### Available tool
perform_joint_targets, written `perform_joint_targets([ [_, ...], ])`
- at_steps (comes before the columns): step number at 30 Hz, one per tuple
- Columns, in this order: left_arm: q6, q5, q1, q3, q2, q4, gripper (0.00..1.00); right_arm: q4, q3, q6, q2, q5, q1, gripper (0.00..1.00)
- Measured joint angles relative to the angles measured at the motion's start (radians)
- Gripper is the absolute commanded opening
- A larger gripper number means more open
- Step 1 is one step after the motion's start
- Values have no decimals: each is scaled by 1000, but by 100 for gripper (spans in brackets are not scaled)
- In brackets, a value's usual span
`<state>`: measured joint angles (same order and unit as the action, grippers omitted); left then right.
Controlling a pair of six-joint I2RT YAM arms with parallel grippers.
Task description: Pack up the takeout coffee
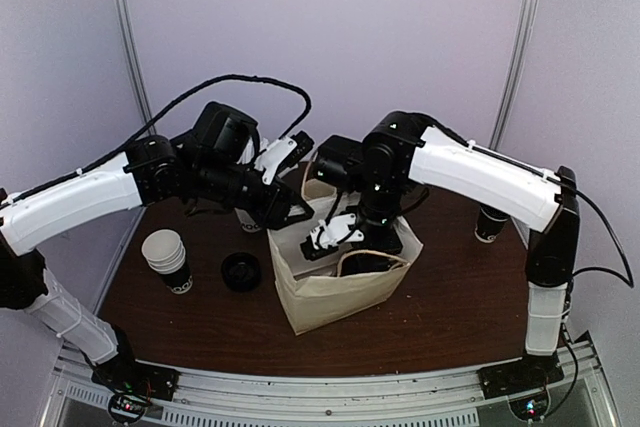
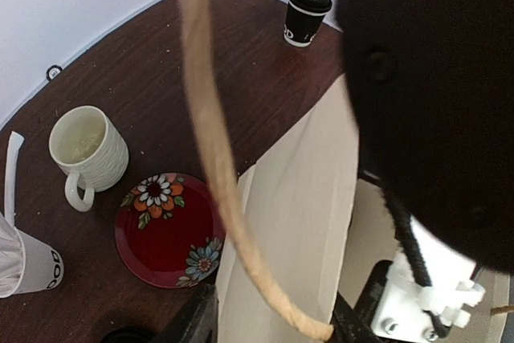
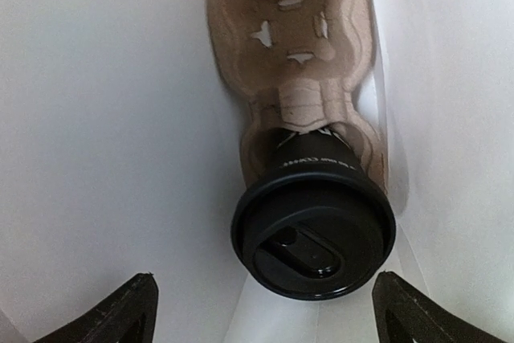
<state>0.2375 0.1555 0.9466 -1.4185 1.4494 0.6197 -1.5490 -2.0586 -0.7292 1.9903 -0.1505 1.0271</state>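
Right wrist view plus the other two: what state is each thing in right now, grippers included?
paper bag: upright, mouth open.
cup carrier: inside the bag, one slot filled, one empty.
black cup in the carrier: lidded, seated.
second black cup: lidded, upright on the table, unpacked.
cream mug: upright, uncovered.
right gripper: open, above the packed cup.
left gripper: astride the bag's wall, grip unclear.

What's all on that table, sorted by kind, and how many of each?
Black lidded coffee cups: 2
Cream mug: 1
White paper cups: 1, plus a stack
Red flowered plate: 1
Paper bag: 1
Cardboard cup carrier: 1
Total: more than 7
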Motion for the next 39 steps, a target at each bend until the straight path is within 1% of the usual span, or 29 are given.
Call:
perform_joint_targets([
  [3, 10, 28, -23, -1, 12, -26, 33, -19, -31, -11, -25, -20, 0, 97],
  [4, 12, 36, -31, -3, 19, -33, 30, -25, -47, -17, -35, -30, 0, 97],
  [6, 17, 52, -41, -12, 39, -46, 21, -37, -82, -27, -60, -52, 0, 97],
  [7, 19, 61, -45, -17, 50, -52, 20, -45, -103, -32, -73, -67, 0, 97],
  [13, 28, 111, -54, -37, 95, -80, 19, -71, -161, -80, -133, -168, -2, 92],
  [15, 31, 119, -54, -48, 106, -86, 16, -79, -166, -90, -139, -185, -2, 90],
  [19, 38, 135, -56, -54, 117, -96, 10, -89, -227, -103, -139, -189, -8, 89],
  [22, 43, 146, -57, -66, 126, -97, 10, -89, -308, -110, -142, -185, -28, 89],
  [27, 52, 165, -58, -69, 133, -98, 10, -88, -370, -129, -195, -172, -100, 88],
  [29, 54, 167, -58, -69, 133, -99, 10, -87, -370, -132, -233, -170, -160, 87],
  [32, 59, 167, -58, -69, 133, -103, 9, -81, -316, -132, -300, -177, -319, 87],
  [35, 65, 178, -58, -69, 133, -105, 6, -60, -189, -106, -354, -201, -578, 88],
  [36, 69, 185, -58, -69, 133, -105, 5, -39, -141, -90, -359, -200, -616, 88],
  [37, 72, 196, -58, -69, 133, -106, 4, -15, -94, -70, -357, -192, -742, 89],
  [39, 82, 219, -58, -69, 133, -109, 2, 29, -14, -23, -334, -154, -860, 91],
])
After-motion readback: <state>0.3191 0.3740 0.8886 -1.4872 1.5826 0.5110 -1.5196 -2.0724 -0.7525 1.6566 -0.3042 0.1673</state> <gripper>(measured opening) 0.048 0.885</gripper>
